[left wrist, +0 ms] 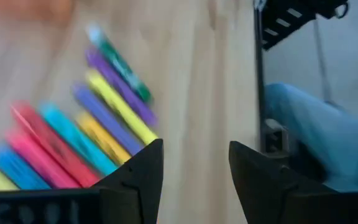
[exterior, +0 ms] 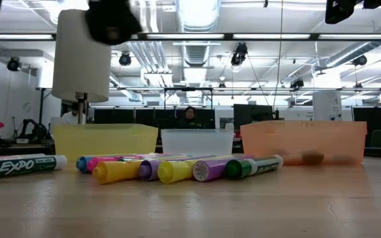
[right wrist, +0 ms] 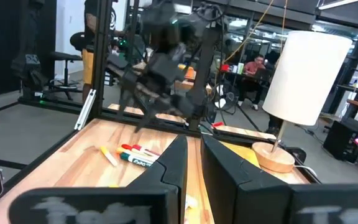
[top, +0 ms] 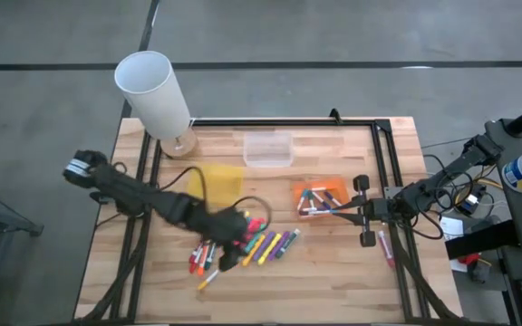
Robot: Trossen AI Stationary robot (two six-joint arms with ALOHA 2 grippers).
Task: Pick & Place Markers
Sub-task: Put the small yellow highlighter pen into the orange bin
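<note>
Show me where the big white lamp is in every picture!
High view: the white lamp stands at the table's far left corner.
Low view: its shade and stem rise at upper left, behind the yellow tray.
Left wrist view: not in it.
Right wrist view: at right, on its round wooden base.
Shared landmark: the yellow tray beside it.
</note>
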